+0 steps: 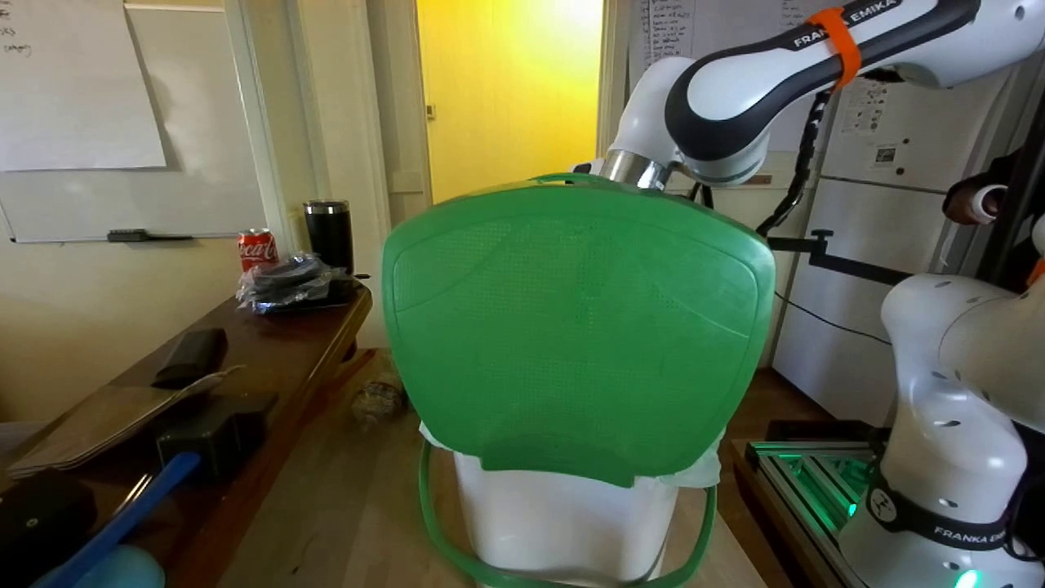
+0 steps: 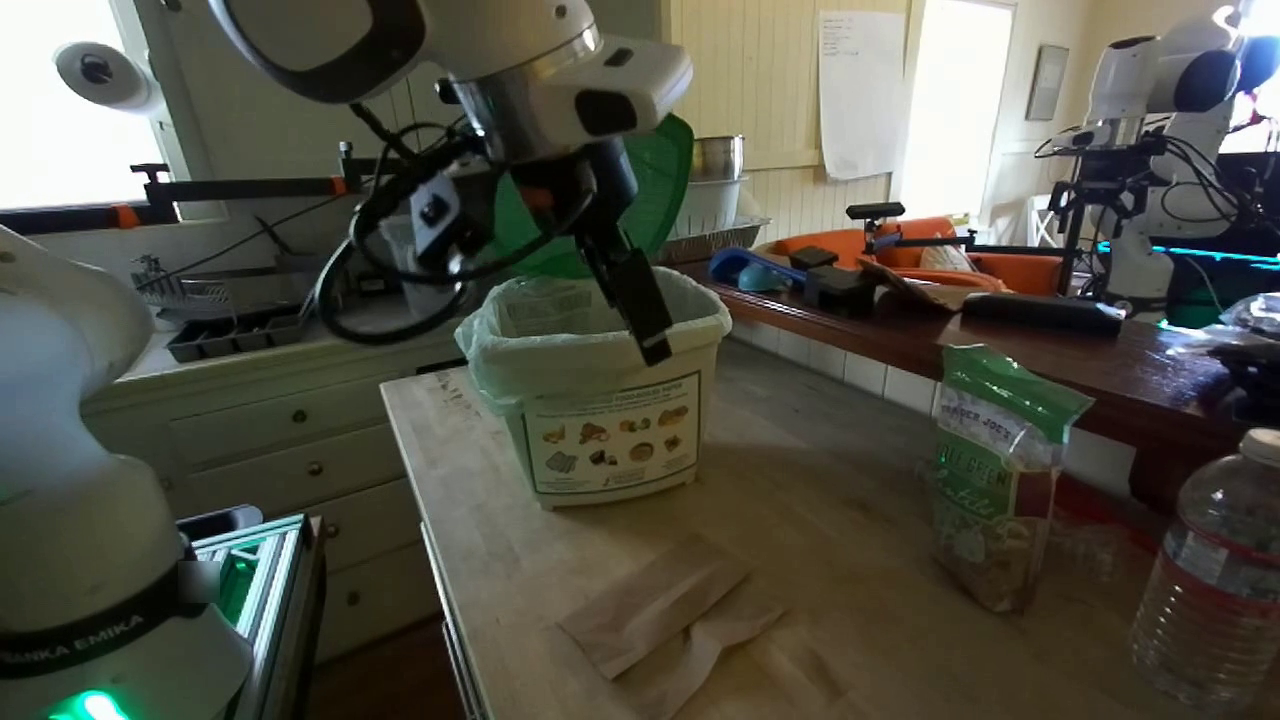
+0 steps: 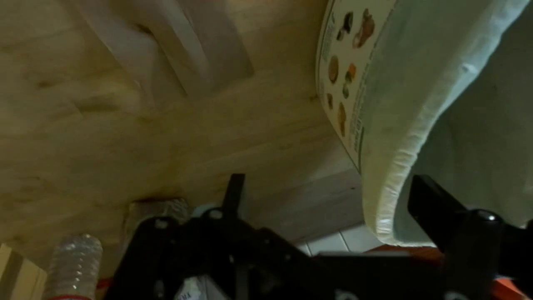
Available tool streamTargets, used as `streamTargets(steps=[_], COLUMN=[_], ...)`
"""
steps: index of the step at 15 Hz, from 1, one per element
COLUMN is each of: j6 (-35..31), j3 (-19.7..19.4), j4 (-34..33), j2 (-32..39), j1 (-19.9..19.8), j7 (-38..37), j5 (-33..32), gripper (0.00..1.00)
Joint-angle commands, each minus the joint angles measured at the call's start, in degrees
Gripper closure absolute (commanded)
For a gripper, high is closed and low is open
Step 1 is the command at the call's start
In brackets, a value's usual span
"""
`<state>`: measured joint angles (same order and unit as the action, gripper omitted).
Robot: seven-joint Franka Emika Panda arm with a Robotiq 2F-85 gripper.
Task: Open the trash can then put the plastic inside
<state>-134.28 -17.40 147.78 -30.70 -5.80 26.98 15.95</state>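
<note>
The trash can's white body point(image 2: 615, 440) stands on the wooden counter with a pale liner over its rim. Its green lid point(image 1: 580, 327) is raised, and the can is open; the body also shows in the wrist view point(image 3: 399, 137). My gripper point(image 3: 327, 183) is open and empty. In the wrist view one finger overlaps the can's opening and the other overlaps the counter. In an exterior view the gripper point(image 2: 650, 345) hangs at the can's near rim; the lid hides it in another. A clear plastic bottle point(image 2: 1210, 580) and a plastic food bag point(image 2: 1000, 480) stand on the counter; which is the plastic is unclear.
Brown paper point(image 2: 665, 610) lies on the counter before the can. A higher dark wooden table point(image 2: 900, 320) beside it holds a blue-handled tool point(image 1: 131, 518), a black tumbler point(image 1: 329, 237), a red soda can point(image 1: 258, 249) and plastic-wrapped items point(image 1: 290, 282).
</note>
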Motion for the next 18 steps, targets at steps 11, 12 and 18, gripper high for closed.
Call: streamTargets(steps=[11,12,18], j6=[-3.46,-6.04,-8.05], j3=[-4.13,-3.0,-3.73], j4=[3.62,3.67,1.75], j2=[2.78,5.49,15.05], j1=[-2.49,-3.68,-6.48], j7=[-1.43,-3.43,-4.61], j5=[-0.39,-2.26,-9.17], gripper=[0.0,0.0,0.0])
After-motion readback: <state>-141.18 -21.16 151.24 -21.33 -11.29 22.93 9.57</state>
